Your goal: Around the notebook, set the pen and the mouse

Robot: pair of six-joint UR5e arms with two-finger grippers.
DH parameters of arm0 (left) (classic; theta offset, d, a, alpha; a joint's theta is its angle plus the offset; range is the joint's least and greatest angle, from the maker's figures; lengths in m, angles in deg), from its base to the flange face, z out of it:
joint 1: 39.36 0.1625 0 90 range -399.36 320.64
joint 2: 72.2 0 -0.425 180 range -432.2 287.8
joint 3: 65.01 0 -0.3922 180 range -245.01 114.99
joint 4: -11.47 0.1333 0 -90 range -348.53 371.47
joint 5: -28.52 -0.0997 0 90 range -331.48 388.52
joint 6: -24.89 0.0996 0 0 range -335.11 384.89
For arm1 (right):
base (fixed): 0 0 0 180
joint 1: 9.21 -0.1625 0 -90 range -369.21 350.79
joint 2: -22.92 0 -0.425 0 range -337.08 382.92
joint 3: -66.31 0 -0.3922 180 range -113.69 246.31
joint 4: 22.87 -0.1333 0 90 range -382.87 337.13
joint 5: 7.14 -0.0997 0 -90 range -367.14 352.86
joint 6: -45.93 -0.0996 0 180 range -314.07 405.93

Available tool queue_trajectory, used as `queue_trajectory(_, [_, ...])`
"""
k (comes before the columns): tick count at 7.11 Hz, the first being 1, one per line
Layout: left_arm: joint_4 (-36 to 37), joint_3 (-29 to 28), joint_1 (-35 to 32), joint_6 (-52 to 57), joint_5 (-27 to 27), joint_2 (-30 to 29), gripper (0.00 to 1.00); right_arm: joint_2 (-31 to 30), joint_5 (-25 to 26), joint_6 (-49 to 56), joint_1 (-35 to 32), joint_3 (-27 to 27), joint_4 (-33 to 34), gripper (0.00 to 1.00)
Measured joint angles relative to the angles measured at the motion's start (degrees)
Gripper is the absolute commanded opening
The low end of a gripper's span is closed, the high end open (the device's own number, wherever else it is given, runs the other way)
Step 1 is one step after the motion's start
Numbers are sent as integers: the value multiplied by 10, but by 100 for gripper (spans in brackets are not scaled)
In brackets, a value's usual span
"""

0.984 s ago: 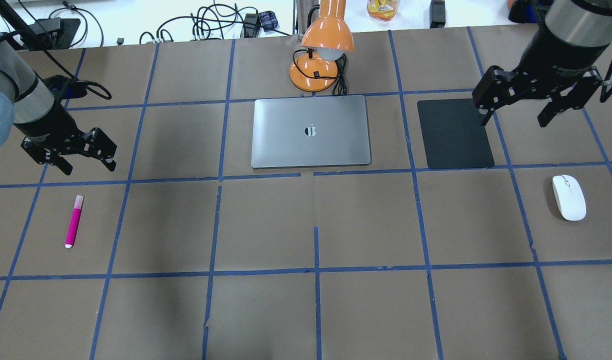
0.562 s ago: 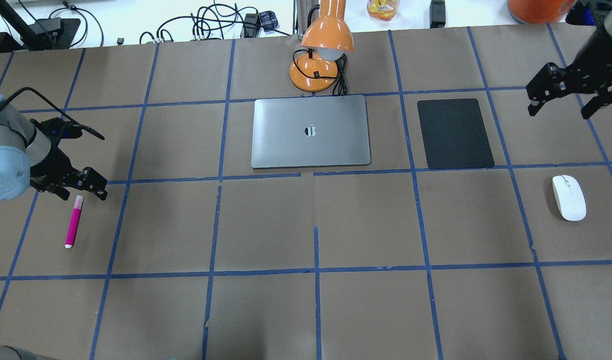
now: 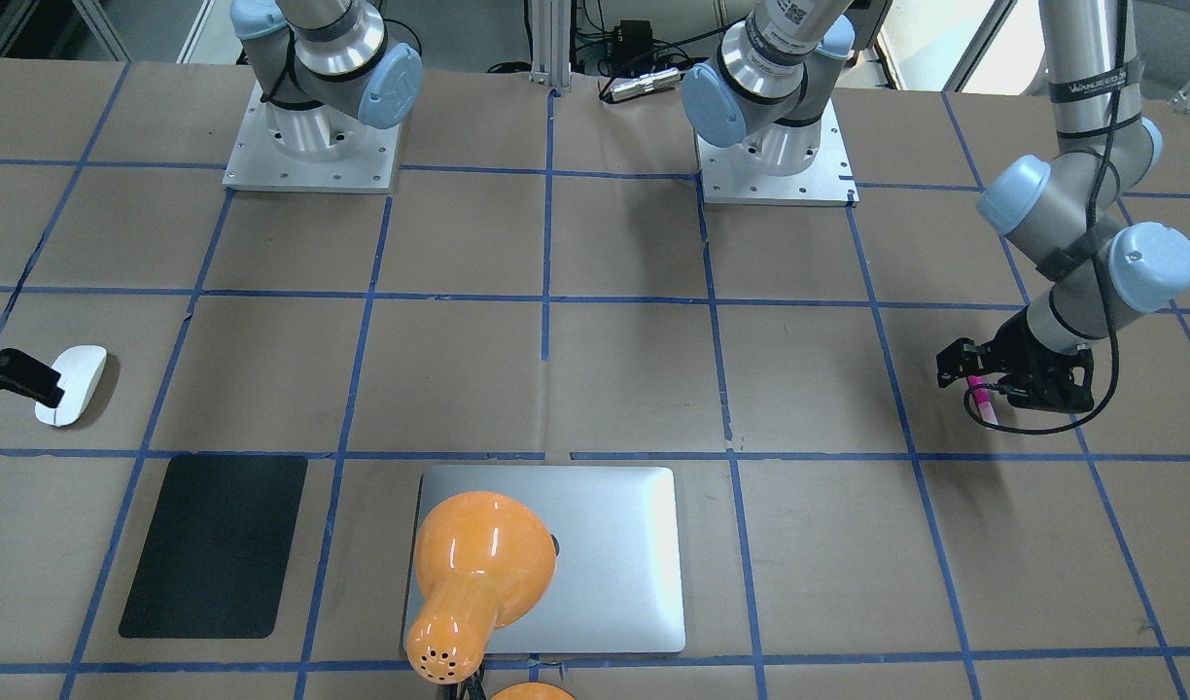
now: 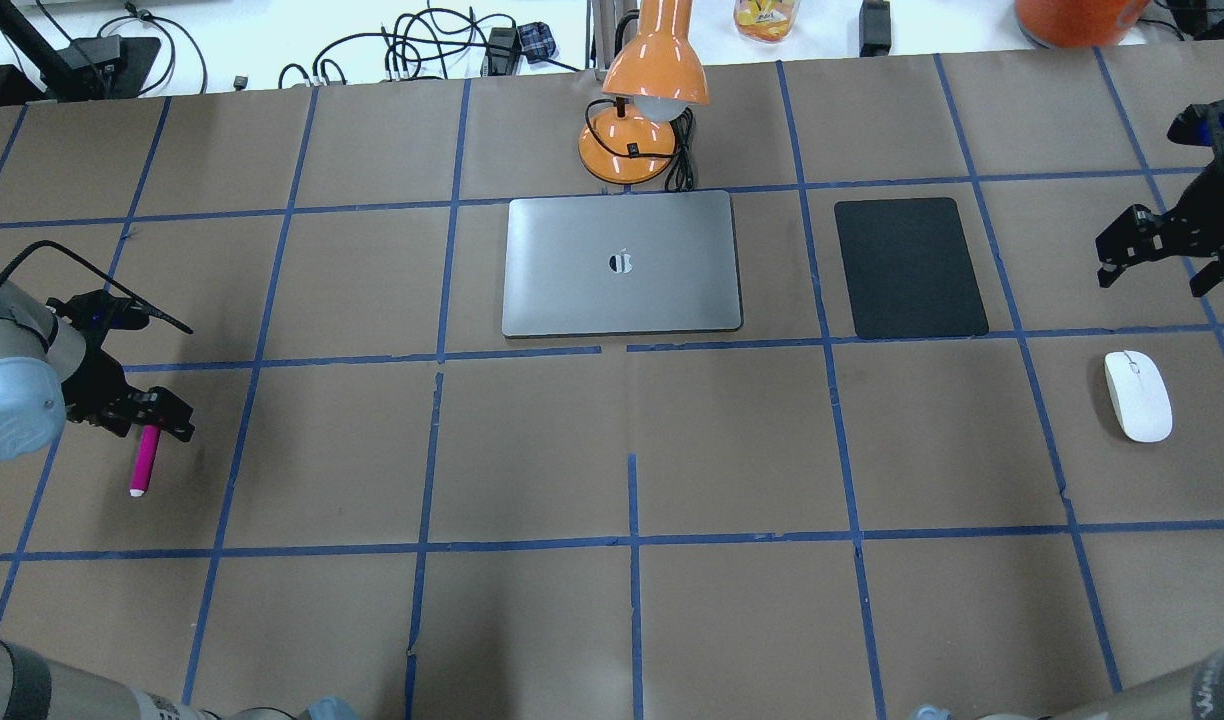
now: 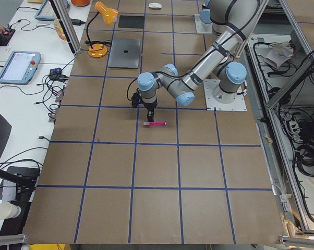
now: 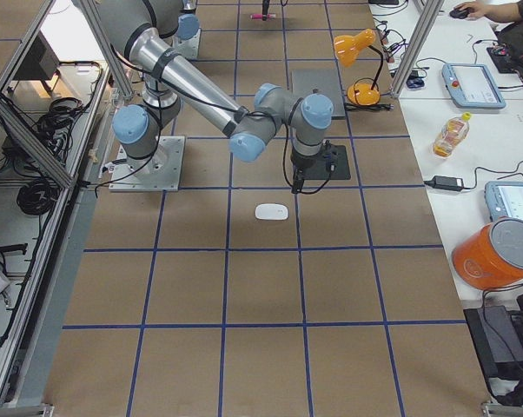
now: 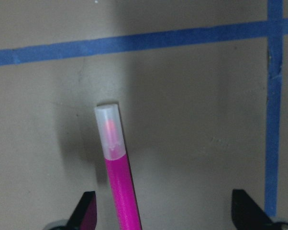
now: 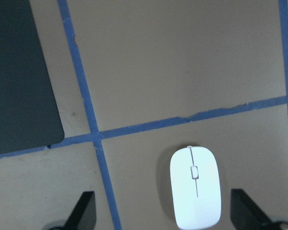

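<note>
At the table's left edge, overhead: left gripper (image 4: 152, 428) low, wrist bent down, jaws spread astride slim magenta pen (image 4: 140, 462). Right gripper (image 4: 1157, 268) spread, beyond flat white oval mouse (image 4: 1137, 395). Silver-grey metal notebook (image 4: 622, 262) centre-far. Left wrist: pen between fingers (image 7: 86, 213), touching neither.

In the overhead view the left gripper (image 4: 152, 428) covers the pen (image 4: 141, 468) at its 12 o'clock end. In the left wrist view the pen's barrel runs off the frame at 6 o'clock. The right gripper (image 4: 1157, 268) loses its arm to the overhead frame's 3 o'clock edge. The front-facing view's 9 o'clock edge cuts this gripper down to one dark finger (image 3: 21, 379). There the lamp (image 3: 478, 569) hides the notebook (image 3: 619, 564) at its 8 o'clock part. In the left side view the mouse (image 5: 155, 5) is too small for detail.
</note>
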Motion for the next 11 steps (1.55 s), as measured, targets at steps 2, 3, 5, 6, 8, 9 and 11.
queue_trajectory(2, [30,-1,1,8,0,-9,4,25,22,50,19,66,113,100])
queue_trajectory(3, [35,-2,1,9,0,-9,0,34,28,67,23,85,141,100])
queue_trajectory(5, [38,-2,1,2,0,-8,0,50,33,77,25,98,157,100])
queue_trajectory(6, [36,-4,-2,-19,1,-5,0,56,35,78,27,99,158,100])
queue_trajectory(8, [18,-12,-38,-143,6,6,0,62,46,82,35,99,158,100])
queue_trajectory(9, [3,-19,-79,-241,15,15,0,62,49,83,39,100,155,100])
queue_trajectory(11, [-13,-30,-193,-475,38,32,0,63,49,84,43,101,149,80])
